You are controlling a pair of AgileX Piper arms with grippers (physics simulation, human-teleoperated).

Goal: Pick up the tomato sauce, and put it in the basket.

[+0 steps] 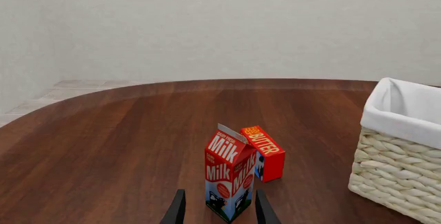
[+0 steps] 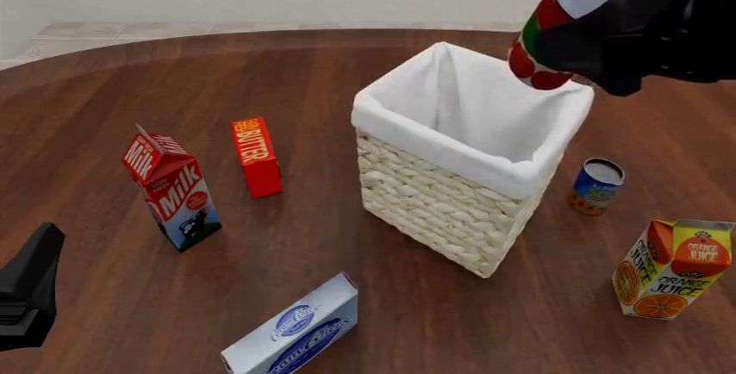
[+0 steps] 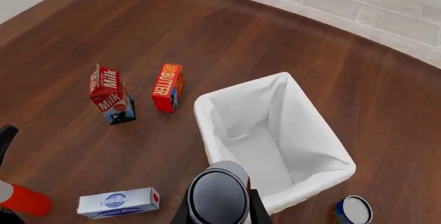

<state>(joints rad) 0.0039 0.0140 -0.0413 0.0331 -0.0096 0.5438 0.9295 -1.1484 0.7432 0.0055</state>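
The tomato sauce, a red-labelled can with a silver top, hangs tilted in the air with my right gripper shut on it. In the front view it is over the far right corner of the basket. The right wrist view shows the can's silver top between the fingers, above the basket's white cloth rim. The inside of the basket holds nothing. My left gripper is low at the near left, open and holding nothing. Its fingertips show well short of the milk carton.
A milk carton and a red butter box stand left of the basket. A blue-and-white box lies near the front edge. Right of the basket stand a blue-labelled can and an orange juice carton.
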